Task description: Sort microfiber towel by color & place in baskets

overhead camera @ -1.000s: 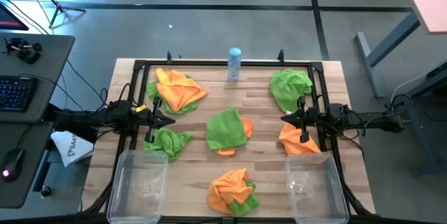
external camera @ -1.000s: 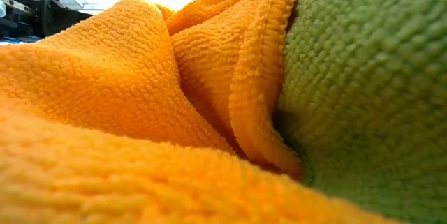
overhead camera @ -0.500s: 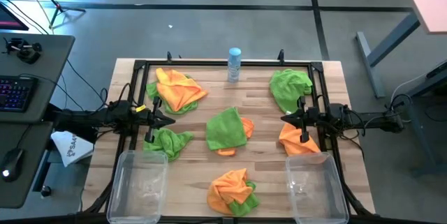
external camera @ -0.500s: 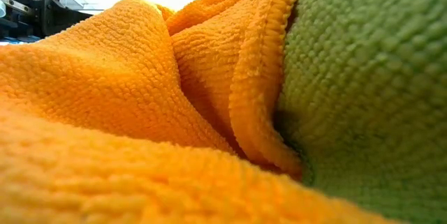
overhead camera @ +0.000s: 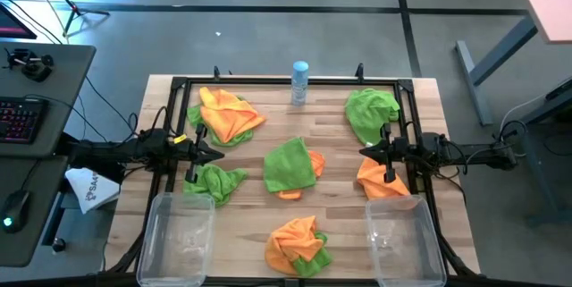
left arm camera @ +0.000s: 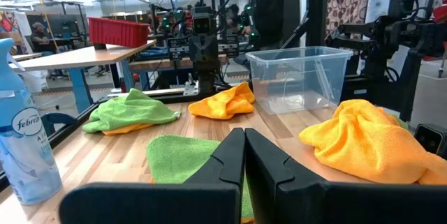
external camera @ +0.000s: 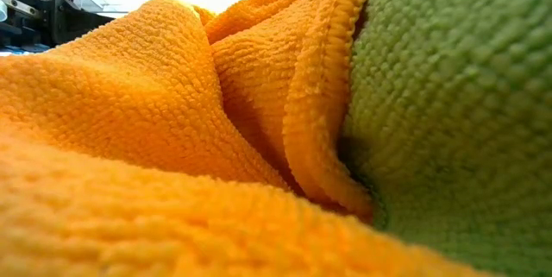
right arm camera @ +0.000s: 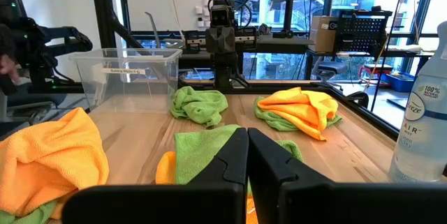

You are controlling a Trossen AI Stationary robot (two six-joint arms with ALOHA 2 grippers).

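Orange and green microfiber towels lie crumpled on the wooden table: an orange-on-green pile far left, a green one far right, green over orange at the centre, green near left, orange right, and an orange-and-green pile at the near edge. Two clear baskets stand at the near corners, left and right. My left gripper at the left side and my right gripper at the right side point level toward each other, both shut and holding nothing.
A white-and-blue spray bottle stands upright at the middle of the far edge. A black metal frame borders the table. The low view is filled by orange cloth and green cloth right at the lens.
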